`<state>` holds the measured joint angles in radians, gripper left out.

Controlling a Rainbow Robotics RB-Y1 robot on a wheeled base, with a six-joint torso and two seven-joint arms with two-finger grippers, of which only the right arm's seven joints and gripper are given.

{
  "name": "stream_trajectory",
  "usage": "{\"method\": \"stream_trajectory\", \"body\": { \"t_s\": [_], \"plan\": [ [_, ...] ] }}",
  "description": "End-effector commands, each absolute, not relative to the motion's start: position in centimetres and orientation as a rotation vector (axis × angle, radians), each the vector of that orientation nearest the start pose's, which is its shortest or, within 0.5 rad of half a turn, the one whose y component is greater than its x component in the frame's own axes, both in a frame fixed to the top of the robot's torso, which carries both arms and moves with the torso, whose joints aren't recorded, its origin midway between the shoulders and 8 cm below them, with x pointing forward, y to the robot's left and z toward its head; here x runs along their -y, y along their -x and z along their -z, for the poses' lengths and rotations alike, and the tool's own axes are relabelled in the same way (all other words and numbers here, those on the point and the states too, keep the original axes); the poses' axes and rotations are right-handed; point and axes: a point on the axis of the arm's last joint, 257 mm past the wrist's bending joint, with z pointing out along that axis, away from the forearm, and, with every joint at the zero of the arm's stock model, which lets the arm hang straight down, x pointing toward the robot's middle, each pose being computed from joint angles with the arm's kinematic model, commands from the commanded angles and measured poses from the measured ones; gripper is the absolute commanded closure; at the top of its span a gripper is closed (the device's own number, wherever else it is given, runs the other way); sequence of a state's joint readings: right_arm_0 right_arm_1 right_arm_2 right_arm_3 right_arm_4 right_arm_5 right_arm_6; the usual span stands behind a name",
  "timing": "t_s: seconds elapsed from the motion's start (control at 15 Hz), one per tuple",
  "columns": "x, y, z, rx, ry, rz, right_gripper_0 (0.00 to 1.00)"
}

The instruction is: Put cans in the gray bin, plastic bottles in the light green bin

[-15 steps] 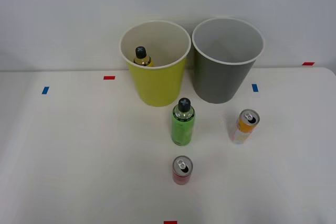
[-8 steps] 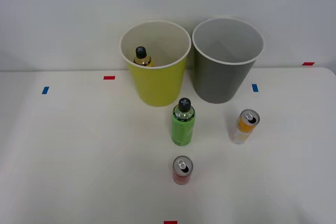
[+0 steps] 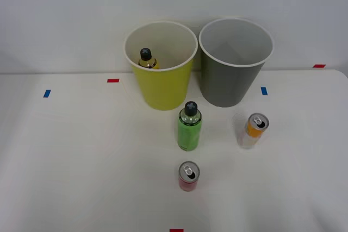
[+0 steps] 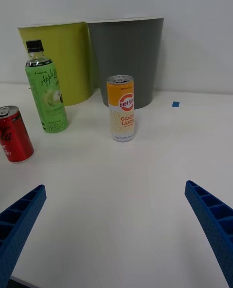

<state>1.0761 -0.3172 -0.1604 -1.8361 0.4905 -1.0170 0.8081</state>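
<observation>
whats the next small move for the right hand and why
Probably ease the open right hand forward toward the upright orange and silver metal can. It stands centred ahead of the blue ribbed fingers, ungrasped on the white table, just before the empty dark gray round bin.

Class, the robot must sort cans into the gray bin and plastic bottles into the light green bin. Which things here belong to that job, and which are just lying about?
Belong to the job:
red can
orange can
green bottle
yellow bottle, already in the light green bin
gray bin
open gripper

Just lying about:
red tape marks
blue tape marks
</observation>
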Motion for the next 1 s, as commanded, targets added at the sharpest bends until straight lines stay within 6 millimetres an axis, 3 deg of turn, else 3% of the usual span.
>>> {"method": "stream_trajectory", "body": {
  "t_s": [0.07,0.47,1.0],
  "plan": [
    [29.4,-17.1,25.3,-1.567,0.318,-0.252,0.0],
    [29.2,-19.0,26.1,-1.585,0.29,-0.273,0.0],
    [28.1,-18.1,26.7,-1.6,0.244,-0.298,0.0]
  ]
}}
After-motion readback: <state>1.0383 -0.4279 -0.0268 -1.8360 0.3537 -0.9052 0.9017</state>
